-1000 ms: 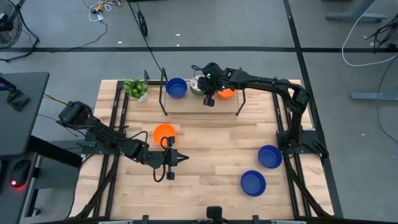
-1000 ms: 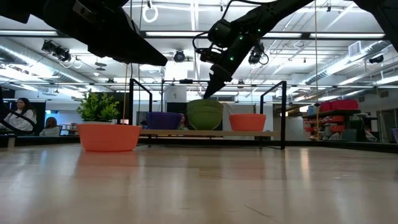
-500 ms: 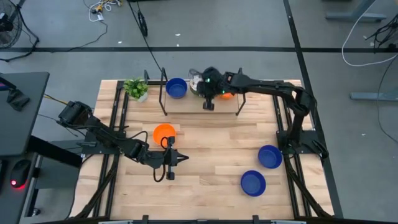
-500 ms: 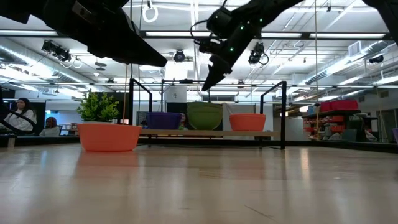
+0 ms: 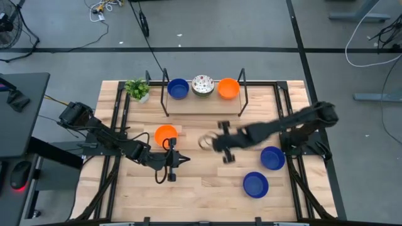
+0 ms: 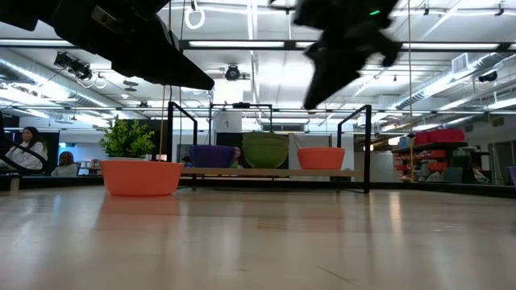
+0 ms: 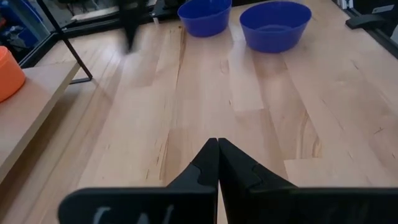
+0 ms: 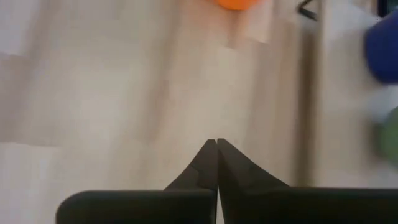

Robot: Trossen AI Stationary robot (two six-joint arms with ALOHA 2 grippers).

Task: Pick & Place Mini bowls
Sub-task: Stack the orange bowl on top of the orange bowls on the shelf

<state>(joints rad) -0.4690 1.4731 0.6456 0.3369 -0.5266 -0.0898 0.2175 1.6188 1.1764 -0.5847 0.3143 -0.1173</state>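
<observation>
Now right tool (image 5: 207,142) mid-table, speckled bowl (image 5: 202,85) well apart.

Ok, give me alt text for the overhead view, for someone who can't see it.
Seen from above, a wooden table holds a raised shelf at its far edge with a blue bowl, a speckled white bowl and an orange bowl in a row. The right gripper, blurred, is mid-table, the left gripper rests near another orange bowl, and two blue bowls sit on the right.
</observation>
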